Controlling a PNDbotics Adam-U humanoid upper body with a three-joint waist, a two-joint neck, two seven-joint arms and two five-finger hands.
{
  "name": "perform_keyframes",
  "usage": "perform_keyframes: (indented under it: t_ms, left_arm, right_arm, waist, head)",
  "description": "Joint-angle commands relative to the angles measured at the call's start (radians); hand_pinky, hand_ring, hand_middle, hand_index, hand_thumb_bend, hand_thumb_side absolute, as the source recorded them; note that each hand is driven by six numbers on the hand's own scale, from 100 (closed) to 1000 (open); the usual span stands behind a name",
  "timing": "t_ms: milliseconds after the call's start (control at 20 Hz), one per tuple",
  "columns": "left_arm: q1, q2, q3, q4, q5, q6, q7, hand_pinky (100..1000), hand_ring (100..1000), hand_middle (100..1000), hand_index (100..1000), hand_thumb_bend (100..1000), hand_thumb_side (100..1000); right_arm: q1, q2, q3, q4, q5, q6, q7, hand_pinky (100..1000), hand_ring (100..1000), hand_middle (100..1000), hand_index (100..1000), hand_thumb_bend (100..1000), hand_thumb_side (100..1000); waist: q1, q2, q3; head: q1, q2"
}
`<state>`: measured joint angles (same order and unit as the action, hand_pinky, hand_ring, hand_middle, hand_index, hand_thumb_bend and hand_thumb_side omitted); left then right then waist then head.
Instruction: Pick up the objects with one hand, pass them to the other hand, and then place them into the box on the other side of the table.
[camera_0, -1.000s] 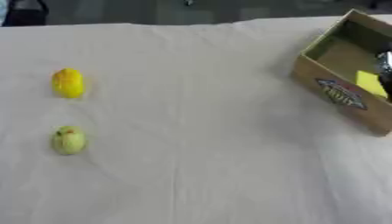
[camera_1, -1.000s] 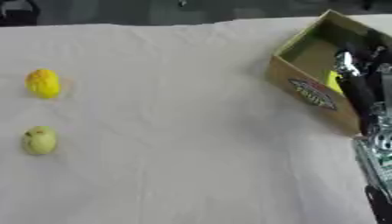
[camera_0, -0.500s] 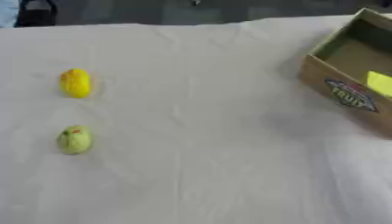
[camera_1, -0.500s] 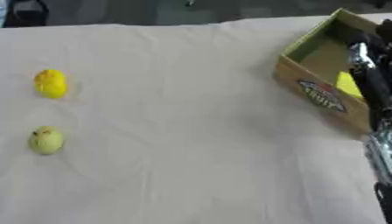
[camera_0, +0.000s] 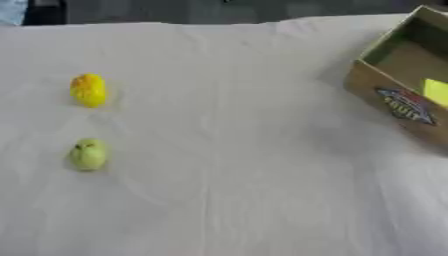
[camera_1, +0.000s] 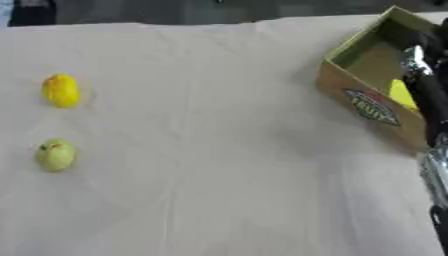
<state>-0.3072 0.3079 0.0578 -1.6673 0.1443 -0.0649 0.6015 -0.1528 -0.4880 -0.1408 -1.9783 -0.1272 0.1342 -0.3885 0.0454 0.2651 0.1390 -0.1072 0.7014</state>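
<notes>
Bench (camera_0: 245, 165) draped in pale creased cloth, dark background beyond far edge. Yellow fruit (camera_0: 88, 90) at left, green fruit (camera_0: 88, 154) nearer, well apart from each other. Cardboard box (camera_1: 367, 102) at right, open top, yellow item (camera_1: 401, 94) inside. Right robot hand (camera_1: 424, 82) black and silver at right edge, over box; finger state: cannot tell. Open cloth between fruits and box
</notes>
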Motion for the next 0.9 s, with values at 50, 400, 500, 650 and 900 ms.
perform_keyframes:
  t_ms: [50,400,500,650,900]
  left_arm:
    - [-0.004,0.035,0.003,-0.018,-0.003,0.001,-0.005,670,678,617,761,524,689]
    - [-0.001,0.036,0.005,-0.018,-0.005,0.008,-0.004,669,678,617,761,518,692]
    - [-0.001,0.036,0.006,-0.018,-0.005,0.008,-0.003,670,679,617,762,518,690]
    - [-0.002,0.036,0.006,-0.018,-0.005,0.007,-0.002,670,680,619,763,520,690]
    - [-0.002,0.036,0.006,-0.017,-0.004,0.006,-0.001,670,681,619,764,521,691]
  right_arm:
    - [-0.006,-0.016,-0.009,-0.022,0.009,-0.002,-0.002,1000,930,955,1000,100,546]
    - [-0.009,-0.018,-0.01,-0.022,0.012,0.002,-0.006,1000,927,952,1000,100,542]
    - [-0.01,-0.018,-0.01,-0.022,0.013,0.005,-0.004,1000,927,952,1000,100,542]
    - [-0.009,-0.017,-0.01,-0.022,0.013,0.005,-0.005,1000,927,952,1000,100,544]
    - [-0.009,-0.018,-0.009,-0.022,0.011,0.005,-0.008,1000,927,952,1000,100,545]
  waist:
    - [-0.002,-0.011,0.001]
    - [0.0,-0.011,-0.002]
    - [0.001,-0.011,-0.002]
    - [0.0,-0.011,-0.002]
    - [0.0,-0.011,-0.001]
  head:
    - [0.004,0.002]
    - [0.005,-0.01]
    - [0.004,-0.016]
    - [-0.038,-0.035]
    - [-0.054,-0.049]
